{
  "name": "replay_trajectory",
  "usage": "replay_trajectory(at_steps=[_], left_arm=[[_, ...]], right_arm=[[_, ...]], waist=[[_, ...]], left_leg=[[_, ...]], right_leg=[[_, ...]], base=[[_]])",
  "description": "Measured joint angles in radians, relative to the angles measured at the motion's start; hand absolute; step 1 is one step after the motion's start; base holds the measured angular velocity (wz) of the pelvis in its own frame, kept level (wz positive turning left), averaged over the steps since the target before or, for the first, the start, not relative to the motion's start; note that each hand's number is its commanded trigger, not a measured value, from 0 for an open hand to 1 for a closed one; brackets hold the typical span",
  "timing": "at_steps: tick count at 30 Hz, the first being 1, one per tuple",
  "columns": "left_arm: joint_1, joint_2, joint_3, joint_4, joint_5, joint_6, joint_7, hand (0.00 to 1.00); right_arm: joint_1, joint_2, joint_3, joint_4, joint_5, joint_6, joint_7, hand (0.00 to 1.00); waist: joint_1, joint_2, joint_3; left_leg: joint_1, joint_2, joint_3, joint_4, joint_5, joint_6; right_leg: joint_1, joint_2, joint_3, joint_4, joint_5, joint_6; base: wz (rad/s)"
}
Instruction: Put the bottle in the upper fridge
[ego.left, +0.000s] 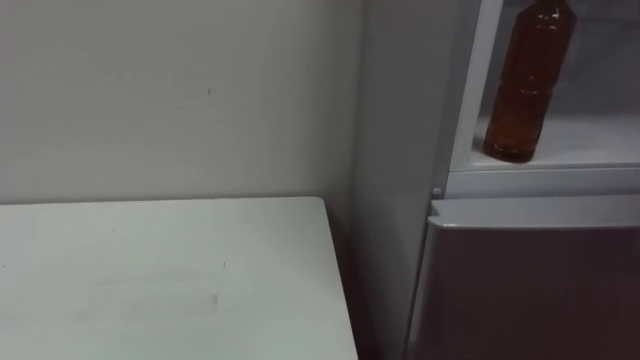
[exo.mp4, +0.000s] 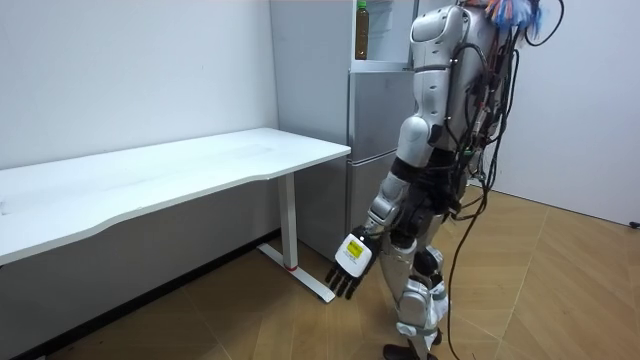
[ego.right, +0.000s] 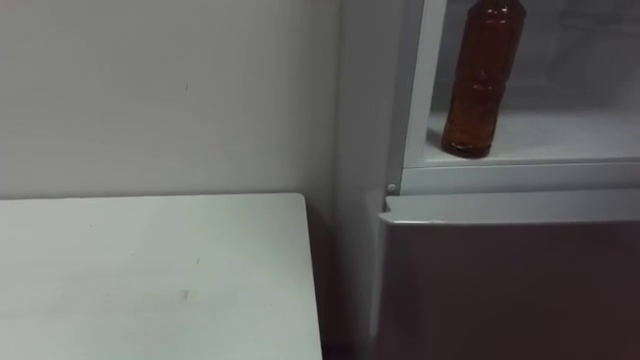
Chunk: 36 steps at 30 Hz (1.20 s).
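The desk (ego.left: 160, 270) lies nearest, its far right corner close to the fridge (ego.left: 520, 280) with a narrow dark gap between them. Beyond the desk's far edge stands a plain wall (ego.left: 150, 90).

The robot stands facing the fridge, at the desk's right end. Its left hand (exo.mp4: 352, 262) hangs low beside its thigh, below the height of the desk top. The fingers (exo.mp4: 343, 287) point down at the floor, loosely straight and holding nothing.

The fridge's lower door is closed. Above it the upper compartment is open to view, and the bottle (ego.left: 525, 85) stands on its shelf (ego.left: 590, 140). It is near the front edge at the left end, just beside the left wall. Its long axis is upright and it holds brown liquid.

The bottle therefore lies high above and ahead of the left hand, well apart from it. By the look of it the placing is done, and what remains is likely the upper door.
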Motion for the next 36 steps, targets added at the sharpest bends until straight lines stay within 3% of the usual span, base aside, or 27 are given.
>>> replay_trajectory(at_steps=[4,7,12,19,24,29,31,33,36], left_arm=[[0.024,0.004,0.019,-0.008,-0.008,0.000,-0.010,0.00],[0.029,0.011,0.049,-0.012,-0.006,0.000,-0.022,0.00],[0.033,0.029,0.056,-0.031,0.020,-0.001,-0.024,0.00],[0.066,0.052,0.102,-0.099,0.088,0.000,-0.025,0.00],[0.080,0.058,0.144,-0.119,0.093,-0.001,-0.025,0.00],[0.104,0.073,0.181,-0.118,0.091,-0.001,-0.022,0.00],[0.110,0.079,0.192,-0.118,0.091,0.000,-0.021,0.00],[0.116,0.078,0.194,-0.118,0.091,0.002,-0.020,0.00],[0.117,0.079,0.195,-0.118,0.091,0.014,-0.020,0.00]], right_arm=[[-0.004,-0.014,-0.102,-0.111,0.067,0.009,-0.056,0.00],[-0.008,-0.017,-0.188,-0.238,0.110,0.005,-0.110,0.00],[-0.010,-0.026,-0.254,-0.344,0.135,-0.004,-0.183,0.00],[-0.004,-0.091,-0.372,-0.461,0.144,-0.018,-0.303,0.00],[0.018,-0.108,-0.457,-0.601,0.133,-0.021,-0.387,0.00],[0.016,-0.159,-0.472,-0.665,0.131,-0.028,-0.485,0.00],[0.018,-0.170,-0.497,-0.705,0.129,-0.028,-0.536,0.00],[0.018,-0.175,-0.533,-0.762,0.129,-0.027,-0.573,0.00],[0.024,-0.213,-0.562,-0.841,0.129,-0.027,-0.625,0.00]], waist=[[-0.010,-0.010,-0.0028],[-0.035,-0.015,0.0006],[-0.060,-0.040,-0.0004],[-0.086,-0.054,-0.0035],[-0.097,-0.060,-0.0046],[-0.107,-0.094,-0.0046],[-0.114,-0.108,-0.0005],[-0.118,-0.115,-0.0003],[-0.122,-0.116,-0.0002]], left_leg=[[0.013,0.000,0.015,-0.002,0.000,0.000],[0.014,0.000,0.021,-0.002,-0.001,-0.002],[0.006,0.000,0.022,0.001,-0.002,-0.002],[-0.001,0.000,0.023,-0.002,-0.002,-0.002],[0.000,0.000,0.025,-0.003,-0.001,-0.002],[-0.005,0.000,0.029,-0.002,-0.003,-0.004],[-0.005,0.000,0.029,-0.002,-0.004,-0.005],[-0.006,0.000,0.029,-0.002,-0.004,-0.005],[-0.003,0.000,0.030,-0.003,-0.003,-0.005]], right_leg=[[0.001,0.000,0.008,0.002,0.000,0.000],[0.001,0.000,0.011,0.006,-0.001,-0.001],[-0.015,-0.001,0.020,0.021,-0.004,-0.003],[-0.025,0.000,0.024,0.030,-0.005,-0.003],[-0.030,0.002,0.026,0.033,-0.006,-0.003],[-0.039,0.007,0.047,0.041,-0.009,-0.005],[-0.042,0.007,0.049,0.047,-0.010,-0.006],[-0.043,0.007,0.048,0.049,-0.010,-0.006],[-0.040,0.007,0.050,0.049,-0.010,-0.006]], base=[[-0.08],[-0.06],[-0.02],[-0.01],[0.00],[-0.04],[0.00],[0.00],[0.00]])
